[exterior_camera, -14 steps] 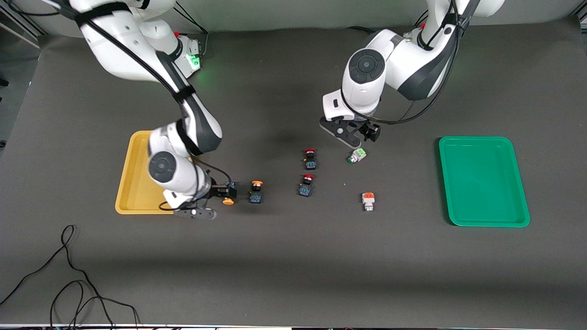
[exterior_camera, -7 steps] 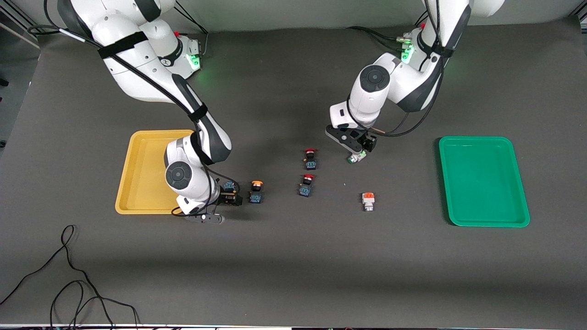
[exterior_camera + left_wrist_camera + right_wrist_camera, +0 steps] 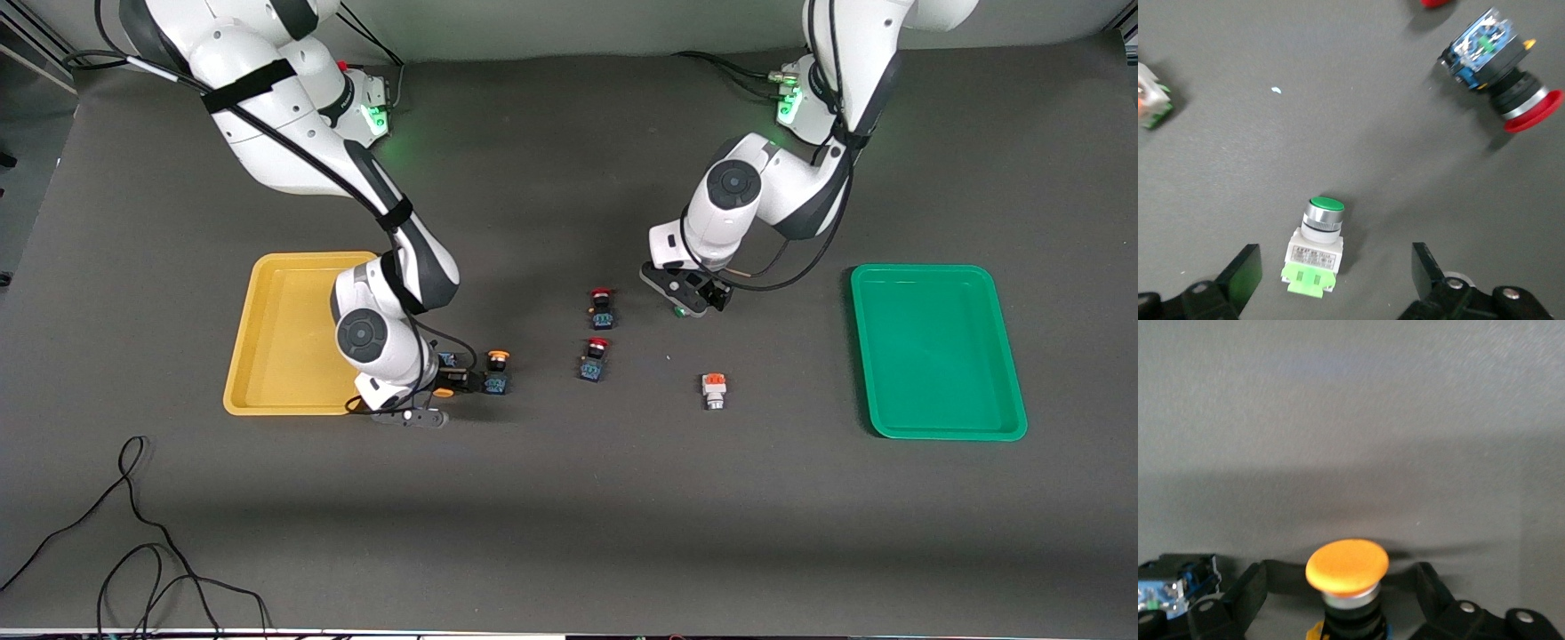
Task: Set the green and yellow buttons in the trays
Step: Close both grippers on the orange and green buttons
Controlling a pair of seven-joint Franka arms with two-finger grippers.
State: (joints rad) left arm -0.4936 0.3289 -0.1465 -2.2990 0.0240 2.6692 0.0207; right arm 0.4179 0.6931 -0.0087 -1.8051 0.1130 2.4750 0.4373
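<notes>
You have two trays on the desk (image 3: 551,516): a yellow tray (image 3: 276,333) toward the right arm's end and a green tray (image 3: 933,351) toward the left arm's end, both with nothing in them.

Count six switches between them. Two red-capped switches (image 3: 602,308) sit one nearer the front camera than the other. Two are white-bodied: the orange-topped switch (image 3: 714,389) lies alone on the desk, and the green-topped switch (image 3: 1317,247) lies on its side between the fingers of your left claw (image 3: 695,300), which stands wide open around it without gripping.

Two are yellow-capped: one yellow-capped switch (image 3: 497,372) stands just beside your right claw (image 3: 444,384), and the other yellow-capped switch (image 3: 1348,577) sits between that claw's spread fingers, low at the desk next to the yellow tray. Neither claw has closed on anything.
</notes>
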